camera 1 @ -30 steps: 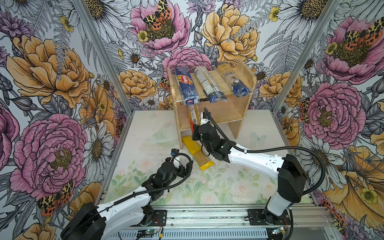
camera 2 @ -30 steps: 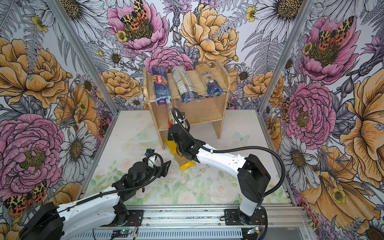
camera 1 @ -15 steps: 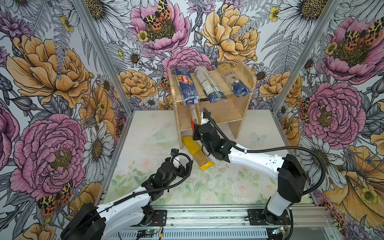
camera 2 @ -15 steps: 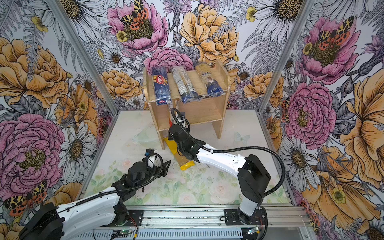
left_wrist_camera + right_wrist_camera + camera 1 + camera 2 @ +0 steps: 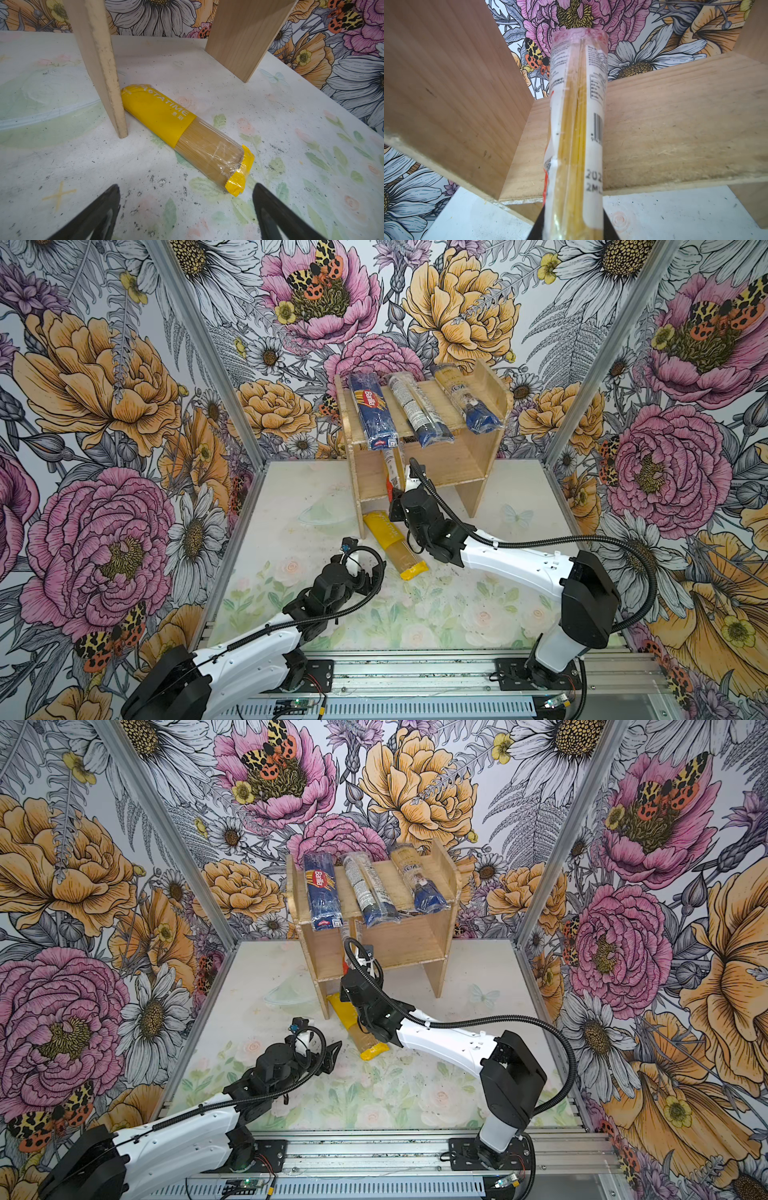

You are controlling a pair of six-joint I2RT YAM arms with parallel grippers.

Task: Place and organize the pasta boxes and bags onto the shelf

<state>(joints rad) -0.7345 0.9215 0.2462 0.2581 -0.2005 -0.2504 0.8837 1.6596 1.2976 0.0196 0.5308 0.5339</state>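
A robot test cell in a lab, not a home or shop. Three walls [image 5: 104,406] of printed floral wallpaper box in a small desk [image 5: 299,497], with bare aluminium posts [image 5: 208,352] at the back corners. Along the desk's front edge runs an aluminium rail [image 5: 415,674] with two white-and-black robot arms [image 5: 519,568] bolted to it, corrugated cable conduit [image 5: 602,541] looping off them and an exposed circuit board [image 5: 297,704] below. The desk's pastel flower print is scuffed and speckled. A small bare-wood shelf [image 5: 484,456] of spaghetti packs [image 5: 372,410] stands at the back edge.
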